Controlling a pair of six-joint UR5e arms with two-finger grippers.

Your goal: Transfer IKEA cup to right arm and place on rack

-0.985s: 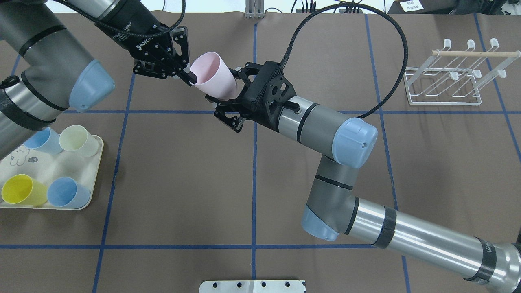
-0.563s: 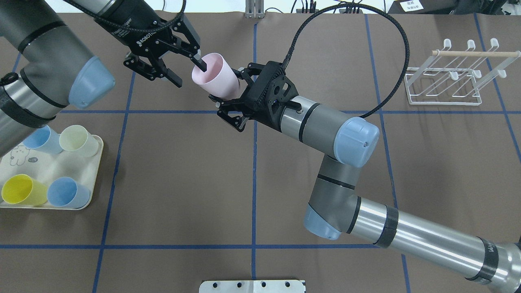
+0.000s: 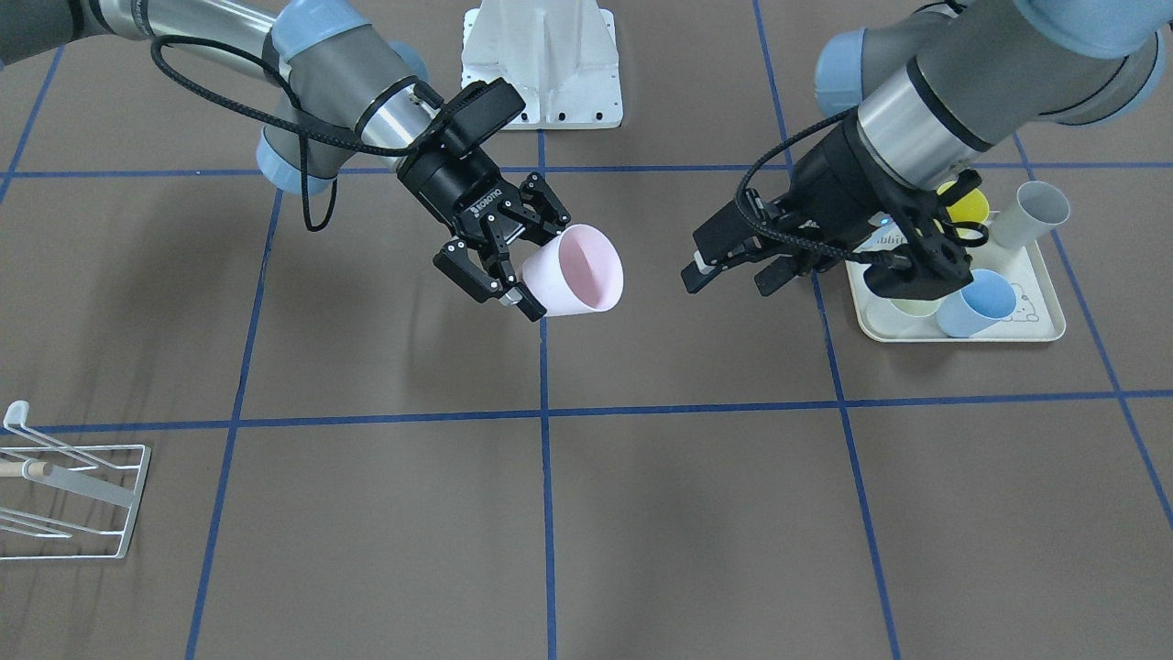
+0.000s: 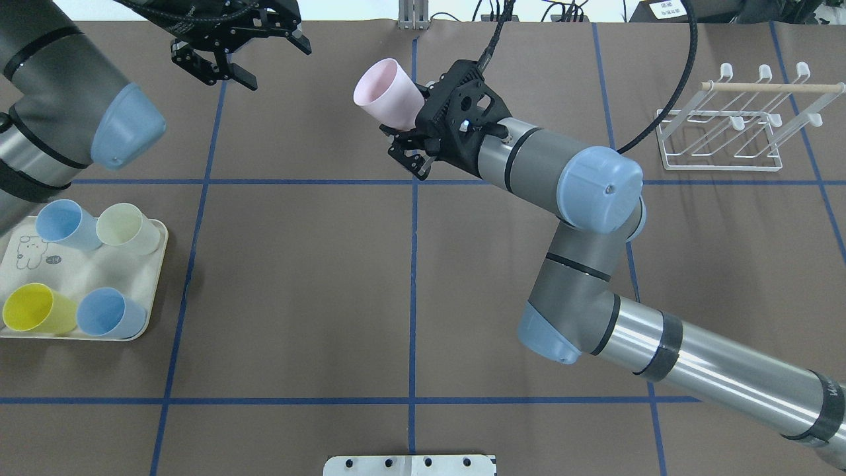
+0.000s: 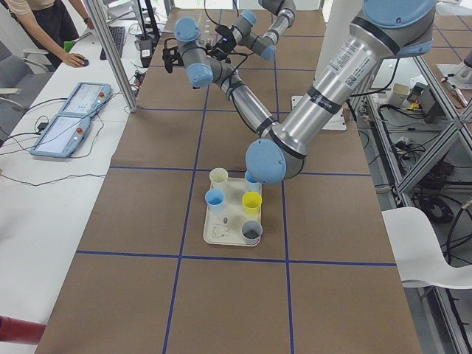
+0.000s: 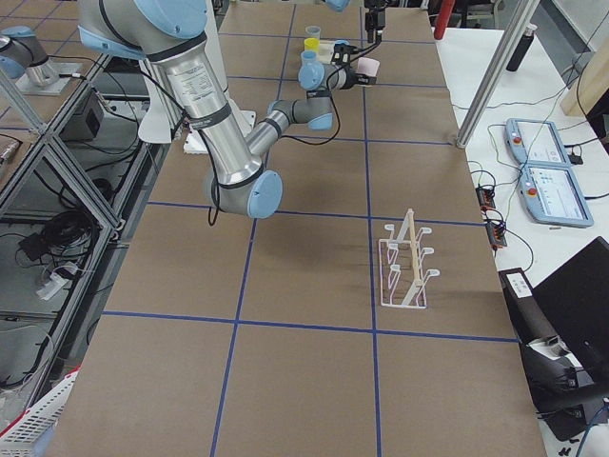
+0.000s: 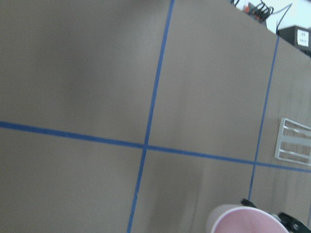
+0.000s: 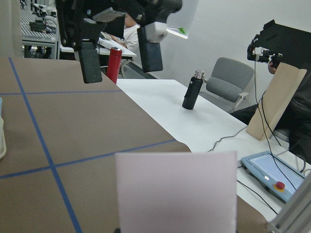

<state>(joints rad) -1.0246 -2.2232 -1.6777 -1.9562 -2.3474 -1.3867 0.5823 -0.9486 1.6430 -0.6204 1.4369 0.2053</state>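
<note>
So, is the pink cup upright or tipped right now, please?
Tipped: the pink cup, clamped in the jaws of the right gripper, points its mouth sideways.

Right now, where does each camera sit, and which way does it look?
Front-facing: across the table, facing the robot, looking down; left arm and right arm show, right gripper gripping the pink cup.
Overhead: behind the robot, looking forward and down; both arms, left gripper open.
Exterior left: table's end by the tray; left arm near.
Exterior right: end by the rack; right arm near.
Left wrist: looks down on table and cup rim; own gripper unseen.
Right wrist: looks over the cup toward the left gripper.
Shared: both wrist views catch the cup.
</note>
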